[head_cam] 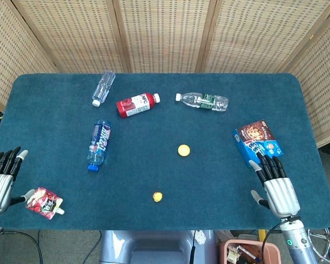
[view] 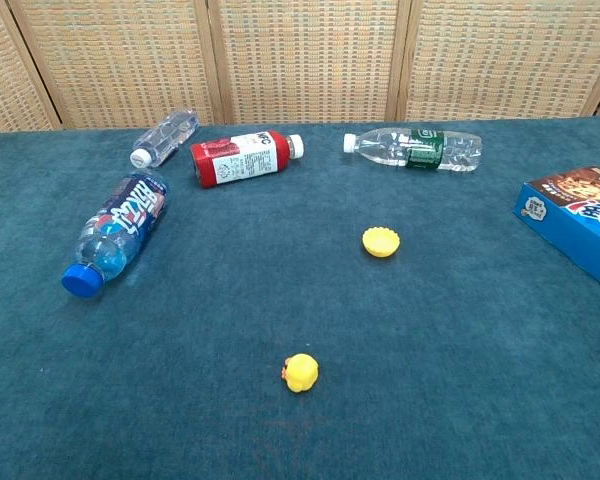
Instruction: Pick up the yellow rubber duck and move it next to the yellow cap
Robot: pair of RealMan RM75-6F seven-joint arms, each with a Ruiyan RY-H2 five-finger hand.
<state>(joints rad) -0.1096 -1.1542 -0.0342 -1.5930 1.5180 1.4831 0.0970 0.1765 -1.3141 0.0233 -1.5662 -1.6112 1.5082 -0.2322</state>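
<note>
Left robot hand (head_cam: 3, 179): held still over the near left edge of the table (head_cam: 55, 143), fingers spread and pointing away, holding nothing. Next to it in the view, one red-and-white snack pouch (head_cam: 44, 203) lies flat on the table; I cannot tell whether the thumb touches it.

Right robot hand (head_cam: 276, 184): held still well above the near right edge, fingers apart and extended, empty. Its fingertips are well above the near end of one blue cookie box (head_cam: 257, 142), which lies flat by the right edge.

Both robot hands are outside the chest view.

Task items: one yellow rubber duck (view: 300, 372), sitting alone on the near centre of the table, well apart from both robot hands. One yellow cap (view: 381, 241), farther back and a little to the right of the duck, with bare table between them. Neither is touched by anything.

Bottles, count four, all lying on their sides:
- one blue-labelled bottle with a blue cap (view: 115, 232), left of centre, cap end toward the near side;
- one clear bottle (view: 164, 138), far left, white cap;
- one red bottle with a white label (view: 245, 157), just right of the clear one, white cap pointing right;
- one clear bottle with a green label (view: 414, 148), far centre-right, white cap pointing left.

Woven screen panels (head_cam: 165, 33) stand behind the table.
</note>
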